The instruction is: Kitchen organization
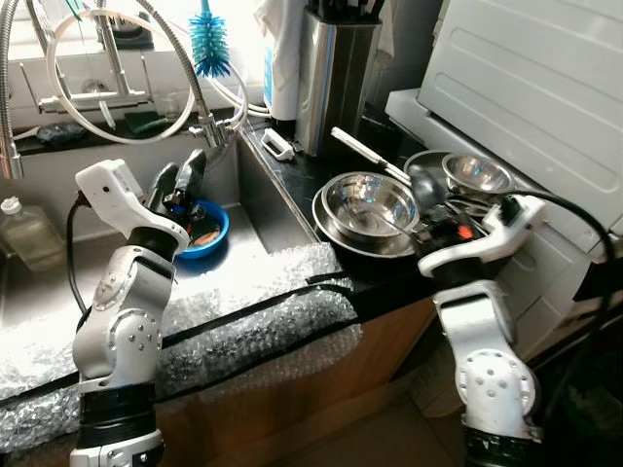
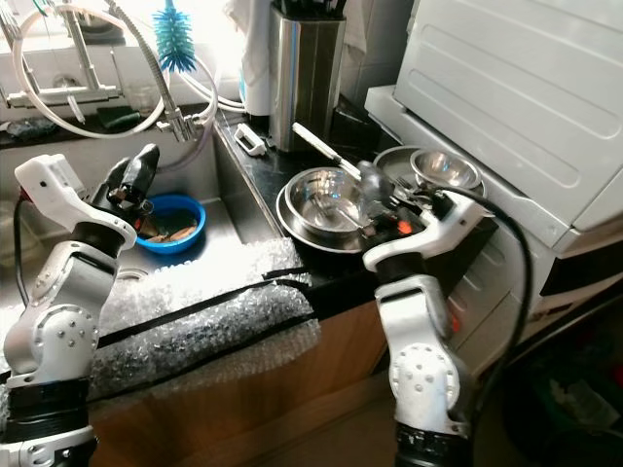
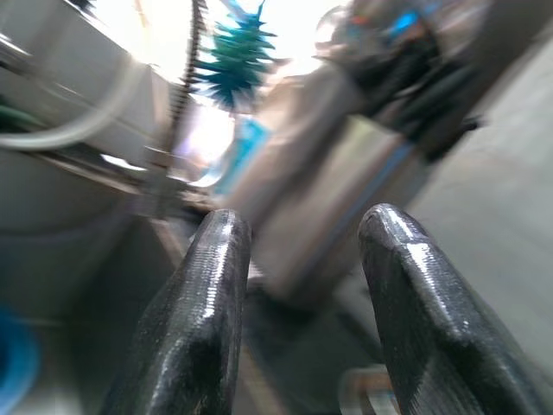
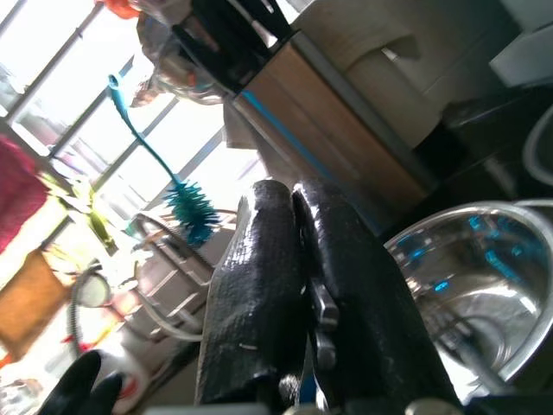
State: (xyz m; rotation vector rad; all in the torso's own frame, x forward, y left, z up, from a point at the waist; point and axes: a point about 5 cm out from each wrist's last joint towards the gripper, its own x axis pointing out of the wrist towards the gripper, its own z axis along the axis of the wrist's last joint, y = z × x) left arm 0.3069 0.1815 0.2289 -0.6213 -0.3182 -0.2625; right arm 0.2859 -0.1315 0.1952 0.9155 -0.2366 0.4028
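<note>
- Left eye view: the left arm is bent at the elbow and raised over the sink, forearm slanting up and away from the body. The left gripper points toward the faucet hose, fingers a narrow gap apart and holding nothing. Below the gripper a blue bowl sits in the sink basin near its right wall.
- Left eye view: the right arm reaches forward over the front edge of the black worktop, wrist bent inward. The right gripper lies low at the rim of the stacked steel bowls, which stand at the worktop's front edge beside the sink. A smaller steel bowl sits behind the gripper, toward the white appliance. A steel knife block stands at the back of the worktop, and a teal bottle brush hangs by the window.
- Right eye view: bubble wrap covers the front edge of the sink counter between the two arms.
- Left wrist view: the picture is blurred; the two black fingers stand apart with empty space between them, aimed at the knife block and brush.
- Right wrist view: the two fingers are pressed together with a thin metal piece pinched between them; what it is I cannot tell. A steel bowl's rim lies just beside them.
</note>
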